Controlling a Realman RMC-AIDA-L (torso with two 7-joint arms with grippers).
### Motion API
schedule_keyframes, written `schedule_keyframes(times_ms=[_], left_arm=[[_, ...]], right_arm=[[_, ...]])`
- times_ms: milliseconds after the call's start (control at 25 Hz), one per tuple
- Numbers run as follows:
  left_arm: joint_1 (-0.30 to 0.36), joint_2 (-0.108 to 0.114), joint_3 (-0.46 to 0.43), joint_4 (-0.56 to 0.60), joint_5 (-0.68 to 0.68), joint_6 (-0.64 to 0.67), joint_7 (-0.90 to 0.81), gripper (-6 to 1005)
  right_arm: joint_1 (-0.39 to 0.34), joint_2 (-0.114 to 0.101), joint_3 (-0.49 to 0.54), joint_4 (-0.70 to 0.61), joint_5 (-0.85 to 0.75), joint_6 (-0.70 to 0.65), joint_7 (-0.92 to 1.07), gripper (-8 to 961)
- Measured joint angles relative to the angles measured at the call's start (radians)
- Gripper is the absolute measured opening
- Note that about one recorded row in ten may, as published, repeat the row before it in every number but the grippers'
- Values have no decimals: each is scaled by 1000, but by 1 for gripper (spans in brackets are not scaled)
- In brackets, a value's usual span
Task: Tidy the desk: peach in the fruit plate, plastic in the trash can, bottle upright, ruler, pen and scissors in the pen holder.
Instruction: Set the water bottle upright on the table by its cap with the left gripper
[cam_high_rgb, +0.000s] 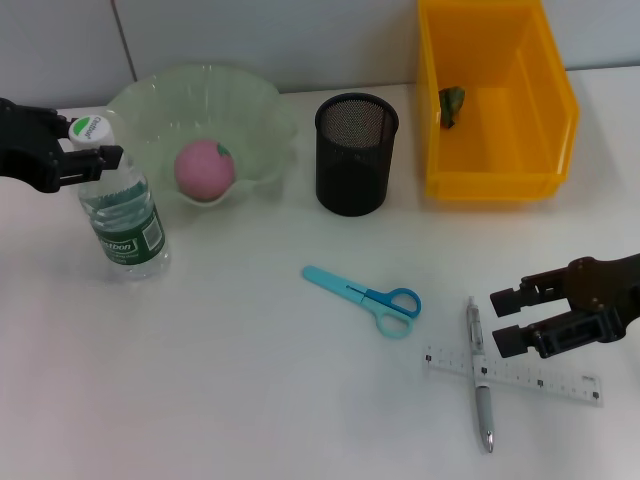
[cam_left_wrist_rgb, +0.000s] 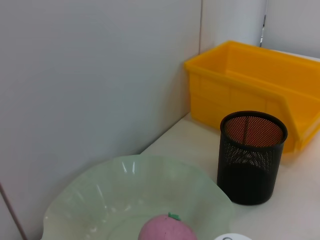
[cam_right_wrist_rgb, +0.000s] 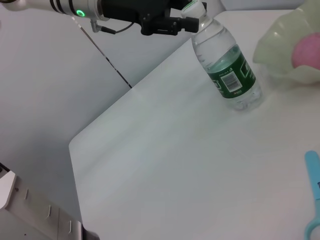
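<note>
At upper left of the head view, the upright bottle (cam_high_rgb: 124, 215) is clamped at its neck by the left gripper (cam_high_rgb: 92, 148); at lower right, the right gripper (cam_high_rgb: 508, 318) is held apart beside the ruler (cam_high_rgb: 515, 375).

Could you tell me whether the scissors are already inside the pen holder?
No, the scissors lie flat on the desk, in front of the pen holder.

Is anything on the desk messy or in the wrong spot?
Yes. The scissors, pen and ruler lie loose on the desk, the pen crossing the ruler, not in the pen holder.
</note>
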Motion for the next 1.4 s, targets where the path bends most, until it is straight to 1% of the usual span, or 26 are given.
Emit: schedule_keyframes(times_ms=[200,560,1400], left_arm=[[0,0,1,0,1,-2,1,548],[-3,1,1,-4,1,-7,4,563],[-4,2,2,-11,1,-2,20,597]], right_arm=[[0,0,0,-2,0,-1,1,783],[4,8,0,-5,0,5,-1,784],[3,8,0,-5,0,-2,-1,783]])
